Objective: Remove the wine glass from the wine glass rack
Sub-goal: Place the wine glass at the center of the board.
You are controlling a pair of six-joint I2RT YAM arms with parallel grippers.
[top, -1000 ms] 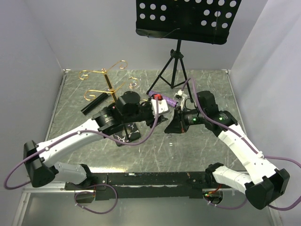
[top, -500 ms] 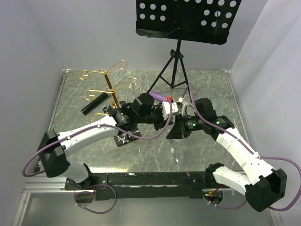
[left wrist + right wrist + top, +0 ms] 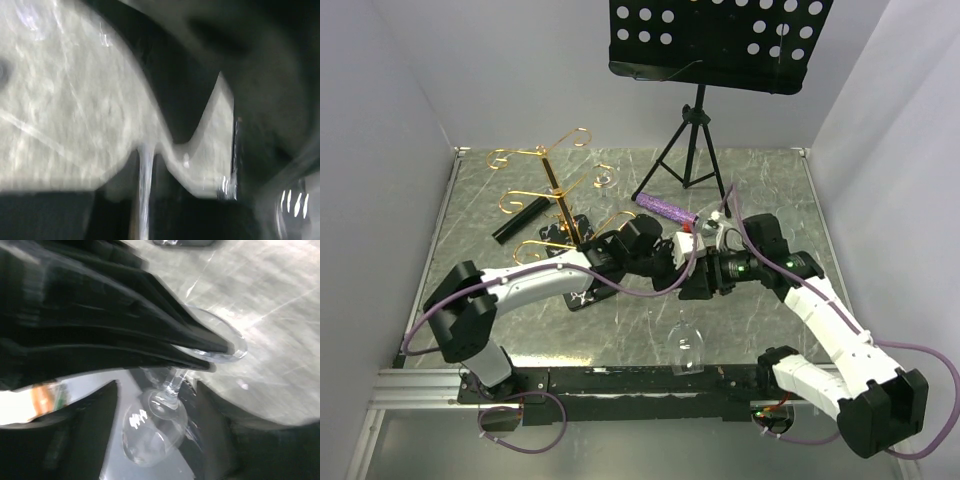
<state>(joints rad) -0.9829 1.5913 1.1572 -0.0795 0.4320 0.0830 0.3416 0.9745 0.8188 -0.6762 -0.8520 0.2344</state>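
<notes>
- The left tool (image 3: 690, 262) is clenched, apparently on the stem of the wine glass (image 3: 686, 345), which hangs bowl-down directly below it, long axis upright.
- The right tool (image 3: 703, 283) sits just beside it. It has let go.
- The wine glass rack (image 3: 552, 180) stands well behind the left tool, with the bench (image 3: 620, 330) beneath.

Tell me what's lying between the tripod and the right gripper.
A purple tube lies on the table between the tripod and the right gripper; the top view shows it.
</notes>
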